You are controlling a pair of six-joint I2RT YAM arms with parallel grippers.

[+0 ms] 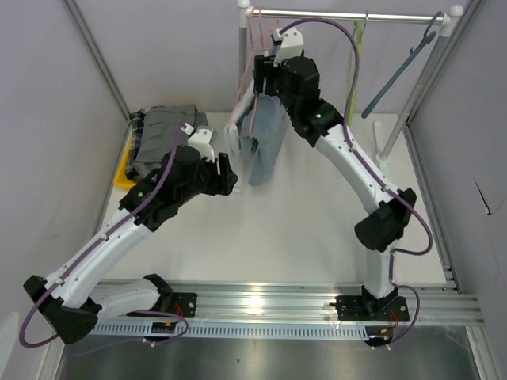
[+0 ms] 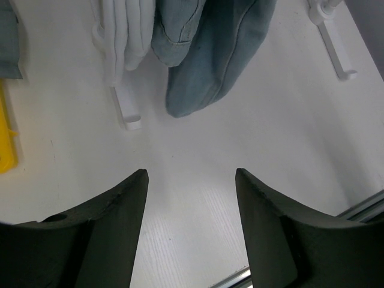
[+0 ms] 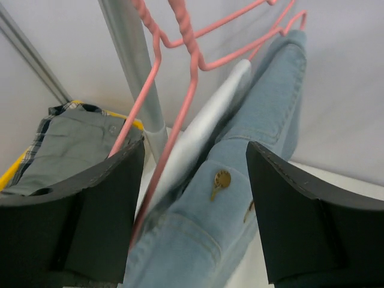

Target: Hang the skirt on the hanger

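Mounting rail (image 1: 261,305), carrying both arm bases, lies closest to the top camera, along the near edge of the white bench (image 1: 317,229). At the far edge stands the clothes rack (image 1: 348,14), its top bar close to the upper frame edge.

The denim skirt (image 1: 265,146) hangs from a pink wire hanger (image 3: 180,66) at the rack's left end, with its hem low over the bench. Whether the hem touches cannot be told. How the waistband is fixed to the hanger is hidden by folds of fabric.

A white garment (image 2: 123,30) hangs just beside the skirt, its top cropped in the left wrist view. Folded grey garments (image 1: 162,131) lie in a yellow tray (image 1: 123,178), partly covered by the left arm.

Right claw (image 3: 195,156): fingers apart, with the skirt's waistband and brass button (image 3: 222,179) between them. Contact is not discernible.

Left claw (image 2: 191,180): fingers apart over bare bench, gripping nothing.
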